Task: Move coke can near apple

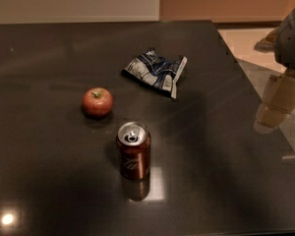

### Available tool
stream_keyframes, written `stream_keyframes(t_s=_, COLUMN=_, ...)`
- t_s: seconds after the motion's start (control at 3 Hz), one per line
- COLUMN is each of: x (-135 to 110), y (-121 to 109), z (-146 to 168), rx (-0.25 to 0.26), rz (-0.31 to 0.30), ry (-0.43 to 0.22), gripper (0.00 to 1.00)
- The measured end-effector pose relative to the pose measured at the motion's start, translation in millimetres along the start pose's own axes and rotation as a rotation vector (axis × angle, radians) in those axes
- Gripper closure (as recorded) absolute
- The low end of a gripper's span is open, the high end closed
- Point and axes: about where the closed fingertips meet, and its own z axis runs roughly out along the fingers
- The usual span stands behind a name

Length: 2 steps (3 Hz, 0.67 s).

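The coke can [133,151] stands upright on the dark table [49,181], near the front centre, its silver top with the pull tab showing. The apple [97,102] sits on the table up and to the left of the can, a short gap away. My gripper [274,111] hangs at the right edge of the view, over the table's right edge, well to the right of the can and holding nothing.
A crumpled blue-and-white foil snack bag [157,72] lies behind the can, right of the apple. The table's right edge runs diagonally under the gripper, with pale floor [246,38] beyond. A light glare spot [7,219] shows at the front left.
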Motion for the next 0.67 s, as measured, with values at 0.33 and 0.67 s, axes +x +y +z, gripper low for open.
stream_keyframes(t_s=0.33, x=-21, y=7, z=9, rx=-0.026, rz=-0.027, ry=-0.065, gripper=0.0)
stream_keyframes(t_s=0.67, x=-49, y=20, z=22, rx=-0.073, rz=-0.073, ry=-0.149, gripper=0.0)
